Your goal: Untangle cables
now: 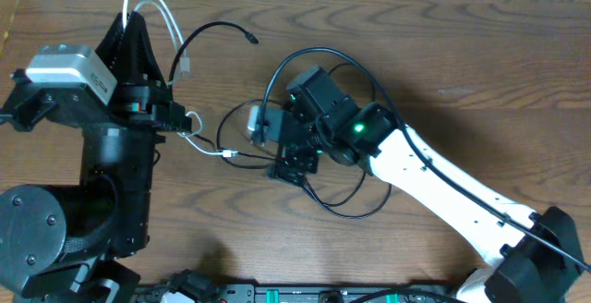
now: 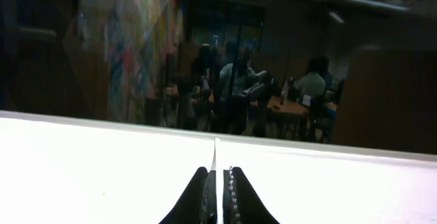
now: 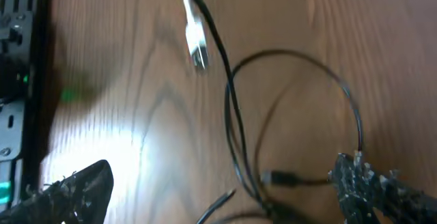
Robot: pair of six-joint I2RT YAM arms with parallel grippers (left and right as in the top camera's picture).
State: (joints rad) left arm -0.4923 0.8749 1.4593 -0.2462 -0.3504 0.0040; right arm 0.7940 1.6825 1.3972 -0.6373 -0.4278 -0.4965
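Two arms share one tangle on the wooden counter (image 1: 480, 54). The left tool (image 1: 134, 17) is clamped tight on the single white cable (image 1: 164, 12), a loop of it arching near the counter's far edge, toward the left corner. The right tool (image 3: 225, 193) gapes wide, gripping nothing, over the black cables (image 3: 235, 115) looped at the counter's middle. Two plug ends show there, a silvery plug (image 3: 196, 46) and a dark plug (image 3: 281, 178); the number of black cords cannot be told.

Right hand (image 1: 277, 146) hides the middle of the black cables (image 1: 319, 51); silver plug (image 3: 196, 43), upper centre of right wrist view, blurred.
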